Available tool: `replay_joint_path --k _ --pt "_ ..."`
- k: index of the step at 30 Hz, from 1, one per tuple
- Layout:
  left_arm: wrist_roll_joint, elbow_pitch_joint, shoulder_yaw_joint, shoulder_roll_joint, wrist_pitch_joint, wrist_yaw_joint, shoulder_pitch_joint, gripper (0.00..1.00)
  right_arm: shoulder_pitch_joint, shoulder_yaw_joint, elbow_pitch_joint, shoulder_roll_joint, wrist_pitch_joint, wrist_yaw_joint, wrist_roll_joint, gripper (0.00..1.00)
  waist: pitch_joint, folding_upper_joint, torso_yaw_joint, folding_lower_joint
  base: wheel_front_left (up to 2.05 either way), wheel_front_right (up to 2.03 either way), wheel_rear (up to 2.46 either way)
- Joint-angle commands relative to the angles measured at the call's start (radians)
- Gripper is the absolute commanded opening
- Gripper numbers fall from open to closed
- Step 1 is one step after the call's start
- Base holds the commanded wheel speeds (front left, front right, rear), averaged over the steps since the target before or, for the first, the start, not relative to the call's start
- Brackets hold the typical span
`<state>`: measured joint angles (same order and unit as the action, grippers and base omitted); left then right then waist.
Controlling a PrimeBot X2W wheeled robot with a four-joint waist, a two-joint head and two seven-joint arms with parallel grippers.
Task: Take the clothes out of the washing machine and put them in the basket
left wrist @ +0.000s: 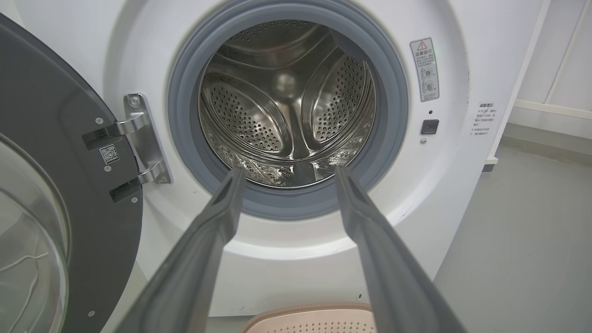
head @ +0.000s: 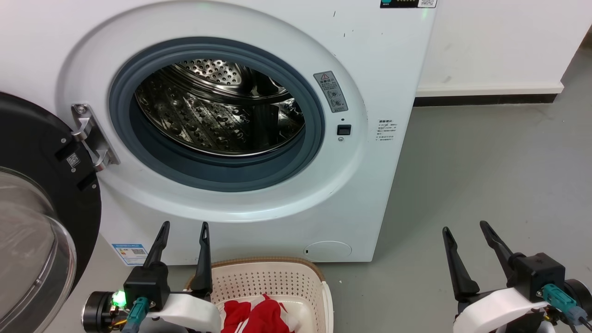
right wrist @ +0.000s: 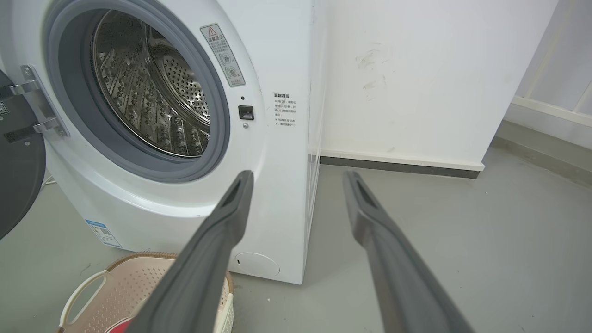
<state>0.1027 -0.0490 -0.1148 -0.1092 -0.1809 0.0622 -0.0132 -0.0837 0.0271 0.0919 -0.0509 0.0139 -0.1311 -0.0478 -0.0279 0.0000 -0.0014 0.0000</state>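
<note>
The white washing machine (head: 259, 203) stands with its door (head: 32, 208) swung open to the left; its steel drum (head: 222, 106) shows bare metal and no clothes. Red clothes (head: 259, 317) with white trim lie in the cream basket (head: 277, 277) on the floor before the machine. My left gripper (head: 184, 225) is open and empty, just left of the basket's rim, fingers pointing up at the machine's front. My right gripper (head: 464, 225) is open and empty over the grey floor, well right of the machine. The drum (left wrist: 286, 106) also looks bare from the left wrist.
The open door (left wrist: 51, 194) with its glass porthole juts out on the left beside my left arm. A white wall (head: 499, 41) with a dark skirting runs behind on the right. Grey floor (head: 485, 175) spreads right of the machine. The basket's handle (right wrist: 85, 289) shows low in the right wrist view.
</note>
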Motion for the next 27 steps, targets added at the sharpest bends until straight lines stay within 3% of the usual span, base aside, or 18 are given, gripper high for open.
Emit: replay_joint_path --k 1,9,10,13,27 --pt "0.003 0.006 0.001 -0.001 0.000 0.004 -0.009 1.00 -0.003 0.002 -0.001 0.001 -0.005 0.001 -0.005 1.00 0.001 0.0000 -0.001 0.0000 0.00 0.00 0.00" --pt "0.012 0.011 -0.004 -0.005 -0.006 0.005 -0.005 1.00 -0.003 0.004 -0.002 0.002 -0.005 0.001 -0.011 1.00 0.003 0.0000 -0.004 0.0000 0.00 0.00 0.00" --pt "0.011 0.009 -0.005 -0.004 -0.004 0.003 -0.001 0.00 0.000 0.004 -0.002 0.000 -0.002 0.000 -0.008 0.00 0.003 0.0000 -0.004 0.0001 0.00 0.00 0.00" --pt "0.025 -0.011 -0.004 -0.002 0.000 0.001 -0.005 0.00 -0.006 0.007 -0.018 0.000 -0.005 0.000 -0.021 0.00 0.003 0.0000 -0.004 0.0001 0.00 0.00 0.00" --pt "0.307 -0.046 0.041 0.009 0.057 -0.036 0.022 0.00 0.035 0.001 -0.077 -0.019 -0.002 0.000 -0.336 0.00 0.007 0.0000 -0.004 0.0001 0.00 0.00 0.00"
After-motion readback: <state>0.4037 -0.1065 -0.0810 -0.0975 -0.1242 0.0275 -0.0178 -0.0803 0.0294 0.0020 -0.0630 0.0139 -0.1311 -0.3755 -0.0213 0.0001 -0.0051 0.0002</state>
